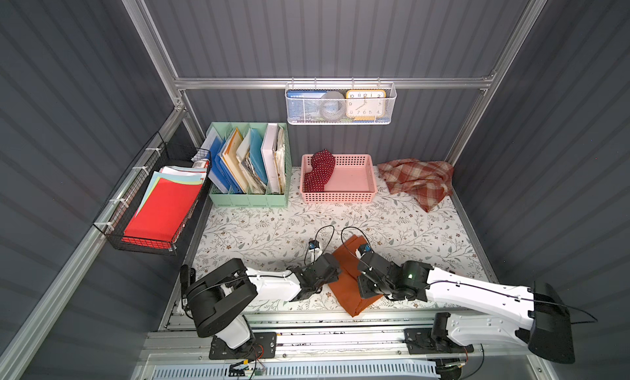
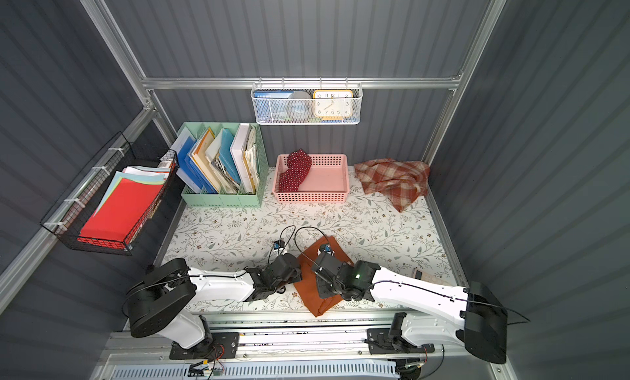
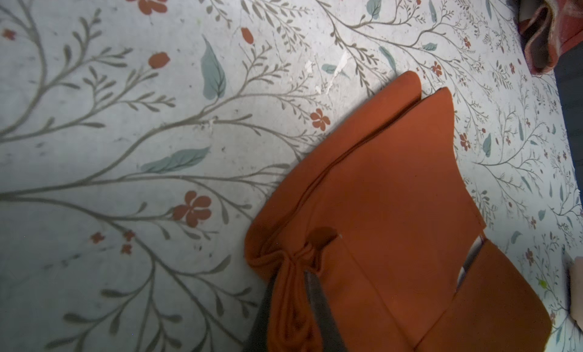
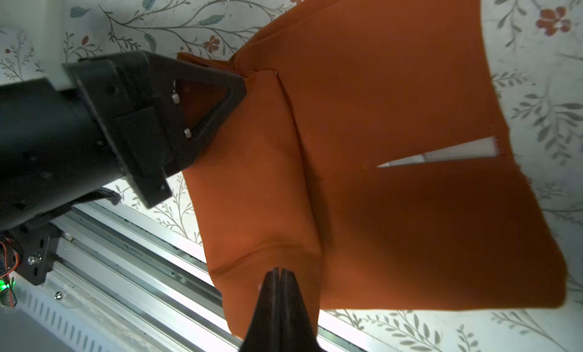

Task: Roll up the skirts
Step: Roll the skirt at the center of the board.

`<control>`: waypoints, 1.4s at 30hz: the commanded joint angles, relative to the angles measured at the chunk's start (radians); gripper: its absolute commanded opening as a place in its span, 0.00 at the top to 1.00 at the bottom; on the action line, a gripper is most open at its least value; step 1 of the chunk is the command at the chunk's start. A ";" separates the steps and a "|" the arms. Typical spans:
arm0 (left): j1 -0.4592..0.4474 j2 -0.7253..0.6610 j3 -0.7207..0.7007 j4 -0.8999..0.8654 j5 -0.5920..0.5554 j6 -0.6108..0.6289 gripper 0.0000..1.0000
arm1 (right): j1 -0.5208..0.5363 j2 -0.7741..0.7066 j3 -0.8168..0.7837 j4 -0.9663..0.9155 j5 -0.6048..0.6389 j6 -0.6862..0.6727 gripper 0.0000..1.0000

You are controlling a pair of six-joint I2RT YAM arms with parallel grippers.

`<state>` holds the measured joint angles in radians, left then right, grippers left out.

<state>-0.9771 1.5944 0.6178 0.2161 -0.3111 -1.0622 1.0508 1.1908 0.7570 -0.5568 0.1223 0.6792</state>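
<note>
Progress: left gripper (image 3: 296, 265) pinches the orange skirt (image 1: 345, 286), right gripper (image 4: 279, 273) clamped shut at its edge too, that skirt not rolled yet. Beyond them, polka-dot skirt (image 1: 318, 172) sits in the basket (image 1: 341, 197), plaid skirt (image 1: 416, 180) crumpled.

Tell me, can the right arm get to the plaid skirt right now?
Probably yes: nothing stands between the right gripper and the plaid skirt, on that arm's side. But its jaws are shut at the orange skirt, far from that back corner.
</note>
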 commanded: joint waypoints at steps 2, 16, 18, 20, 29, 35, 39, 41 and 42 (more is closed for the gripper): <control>-0.017 0.033 0.020 -0.084 -0.042 -0.072 1.00 | 0.002 0.056 -0.047 0.000 -0.056 0.017 1.00; -0.018 0.054 0.053 -0.094 -0.065 -0.092 1.00 | -0.009 0.179 -0.178 0.061 -0.085 0.092 1.00; -0.018 0.042 0.040 -0.107 -0.077 -0.112 1.00 | -0.050 0.246 -0.170 0.055 -0.078 0.088 1.00; -0.017 0.018 0.011 -0.110 -0.088 -0.138 1.00 | -0.100 0.295 -0.177 0.082 -0.108 0.079 1.00; -0.017 -0.054 -0.079 -0.167 -0.125 -0.246 1.00 | -0.222 0.504 -0.035 0.077 -0.122 -0.051 1.00; -0.035 -0.157 -0.168 -0.198 -0.163 -0.339 1.00 | -0.259 0.521 -0.016 0.066 -0.111 -0.108 1.00; -0.092 -0.150 -0.169 -0.209 -0.199 -0.406 1.00 | -0.266 0.552 0.046 0.041 -0.053 -0.150 1.00; -0.119 -0.133 -0.157 -0.217 -0.216 -0.435 1.00 | -0.282 0.590 0.091 0.022 -0.032 -0.173 1.00; -0.128 -0.128 -0.153 -0.218 -0.217 -0.446 1.00 | -0.295 0.608 0.108 0.023 -0.025 -0.185 1.00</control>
<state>-1.0756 1.4460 0.4747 0.1200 -0.4980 -1.4502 0.8074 1.6554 0.8986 -0.4789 -0.1352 0.5522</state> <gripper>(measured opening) 0.023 0.055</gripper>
